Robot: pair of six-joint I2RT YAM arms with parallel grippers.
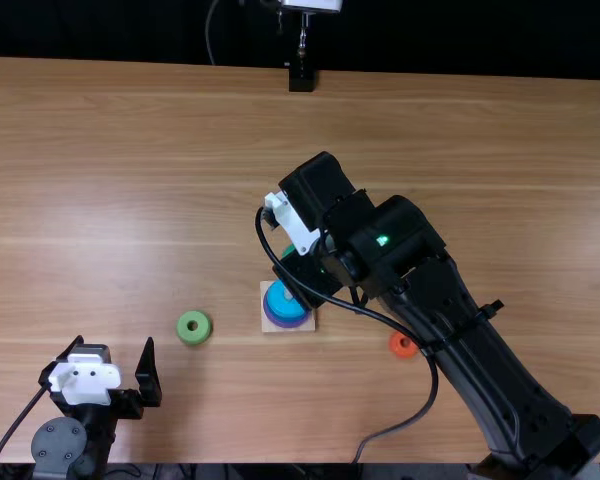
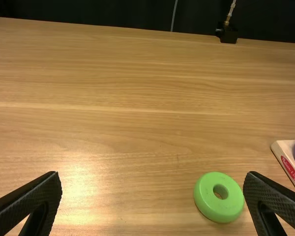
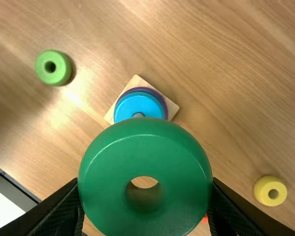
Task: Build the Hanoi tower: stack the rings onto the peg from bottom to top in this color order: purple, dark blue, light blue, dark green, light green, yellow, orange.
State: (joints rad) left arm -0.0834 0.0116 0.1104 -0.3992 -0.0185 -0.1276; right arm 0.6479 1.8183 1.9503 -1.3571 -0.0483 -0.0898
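Note:
My right gripper [image 1: 308, 275], over the stack in the top view, is shut on the dark green ring [image 1: 289, 250]. In the right wrist view that ring [image 3: 145, 142] fills the space between the fingers of the right gripper [image 3: 145, 189], above the table and partly in front of the wooden base [image 3: 173, 108]. The base carries a purple ring [image 3: 152, 90] with a light blue ring [image 3: 137, 104] on top; a darker blue edge shows between them. My left gripper [image 1: 114, 345] stands open near the table's front left, and the left gripper [image 2: 152, 179] holds nothing. A light green ring [image 1: 194, 327] lies left of the base.
An orange ring [image 1: 403, 344] lies right of the base, beside the right arm. A yellow ring [image 3: 270, 191] rests on the table in the right wrist view. A black stand [image 1: 301, 78] is at the far edge. The right arm's cable loops over the table's front.

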